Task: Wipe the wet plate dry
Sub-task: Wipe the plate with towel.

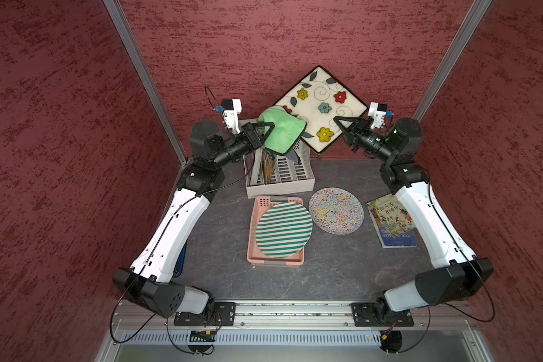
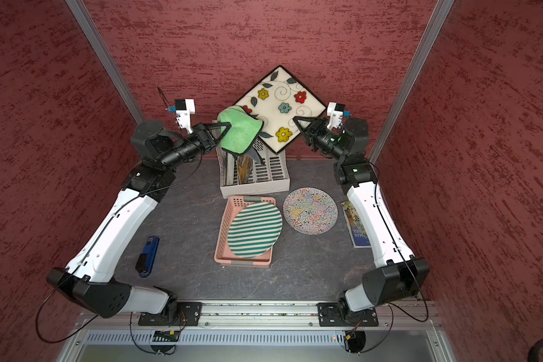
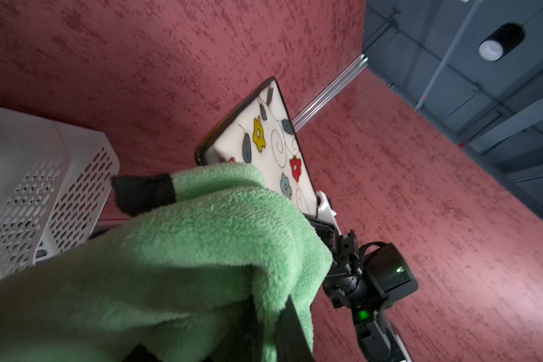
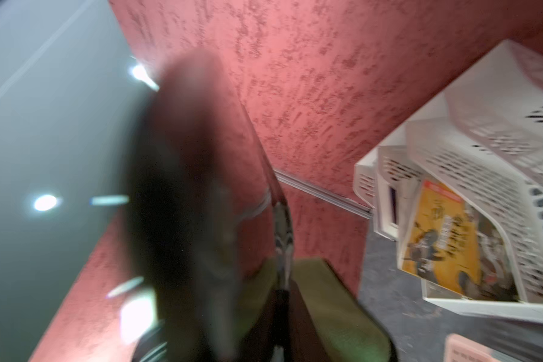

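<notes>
**Fluffy cloth meets glazed square plate**

The right claw (image 1: 339, 123) is clenched on one edge of the square plate (image 1: 322, 103). The plate is glossy cream with painted flowers and hangs corner-down in the air, well above the table (image 1: 220, 238). The left claw (image 1: 269, 130) grasps a fluffy green cloth (image 1: 281, 134), bunched at one corner of the plate's face. A top view shows a blue stapler (image 2: 148, 255). The blurred right wrist view probably shows the plate's dark underside.

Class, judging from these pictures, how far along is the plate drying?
Done: the right hand holds the square flowered plate aloft; the left hand grips the green cloth. In hand: the cloth covers one plate corner. Left: most of its face, probably unwiped.
</notes>
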Controlling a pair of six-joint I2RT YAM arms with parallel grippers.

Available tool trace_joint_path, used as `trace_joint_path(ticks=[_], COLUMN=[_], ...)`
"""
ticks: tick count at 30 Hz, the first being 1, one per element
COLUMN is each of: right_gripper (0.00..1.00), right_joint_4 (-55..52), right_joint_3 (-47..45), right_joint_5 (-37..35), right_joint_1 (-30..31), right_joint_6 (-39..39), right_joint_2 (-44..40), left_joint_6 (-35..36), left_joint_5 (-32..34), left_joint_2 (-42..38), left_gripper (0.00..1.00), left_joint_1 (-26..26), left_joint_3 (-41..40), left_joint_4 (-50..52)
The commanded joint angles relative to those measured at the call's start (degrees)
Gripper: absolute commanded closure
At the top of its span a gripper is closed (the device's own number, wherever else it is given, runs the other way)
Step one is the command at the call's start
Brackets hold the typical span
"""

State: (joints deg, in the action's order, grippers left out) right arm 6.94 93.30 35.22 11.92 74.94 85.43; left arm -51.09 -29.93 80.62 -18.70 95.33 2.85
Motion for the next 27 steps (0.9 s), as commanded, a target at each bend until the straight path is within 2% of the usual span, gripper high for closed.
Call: trace_joint_path(ticks=[1, 8, 13, 20, 27], right_gripper=[1.00, 1.00, 1.00, 1.00, 1.00], right_joint_4=[28.6, 33.6, 42.5, 44.1, 39.5], right_joint_3=[-0.7, -2.4, -2.9, -1.0, 0.9], right_joint_5=[2.9, 5.6, 5.0, -1.3, 3.6], right_joint_1=[1.9, 5.1, 6.4, 2.6, 5.1], right_joint_6=[11.9, 14.1, 21.1, 23.0, 19.8], right_joint_2=[-2.6, -2.3, 1.3, 1.6, 3.0], left_joint_6=[-11.7, -18.2, -24.9, -29.9, -34.5], left_joint_5=[1.1, 0.6, 1.3, 3.7, 4.5], left_joint_2=[-0.9, 1.8, 3.3, 0.8, 2.5], left_gripper=[1.00, 1.00, 1.00, 1.00, 1.00], left_joint_1=[1.2, 1.9, 4.2, 6.7, 7.1], left_joint_3=[-1.5, 1.0, -0.7, -9.0, -7.3], left_joint_4=[-14.5, -22.8, -31.4, -39.2, -43.1])
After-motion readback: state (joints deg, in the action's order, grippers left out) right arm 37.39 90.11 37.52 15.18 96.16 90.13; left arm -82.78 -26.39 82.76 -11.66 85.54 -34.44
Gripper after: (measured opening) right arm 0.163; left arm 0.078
